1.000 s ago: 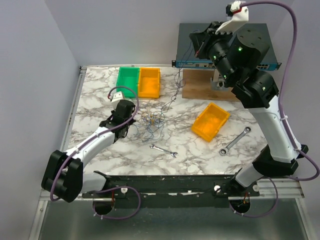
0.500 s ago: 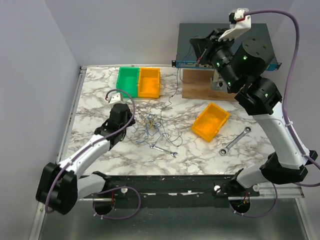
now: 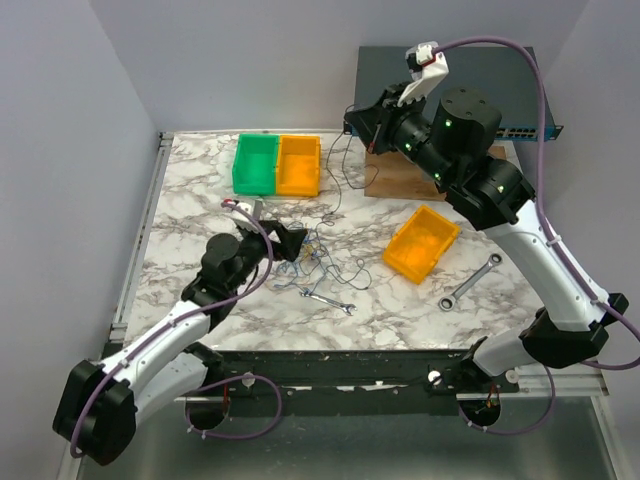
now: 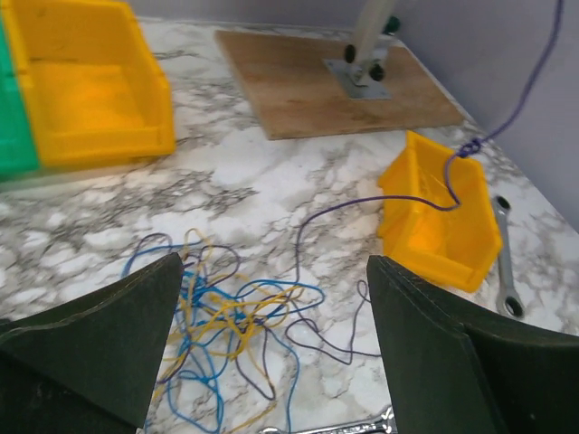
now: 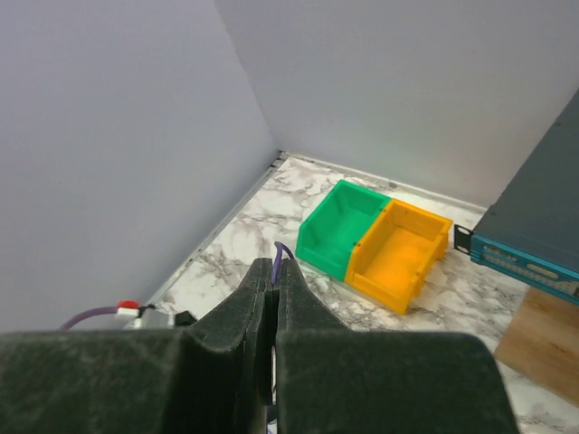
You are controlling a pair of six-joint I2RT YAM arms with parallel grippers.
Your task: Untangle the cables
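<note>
Right pincer (image 5: pixel 275 276) swung left, pinching thin wiry cables (image 4: pixel 226 312), left pincer (image 4: pixel 274 271) wide.

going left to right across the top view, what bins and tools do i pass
green bin → orange bin beside it → tilted orange bin → large wrench; cables and small wrench share the second bin's span, so left out

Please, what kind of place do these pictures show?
Probably a robot test bench in a lab or workshop: a marble-patterned table walled by plain grey panels, plastic parts bins, wrenches, and a rack network switch at the back.
</note>
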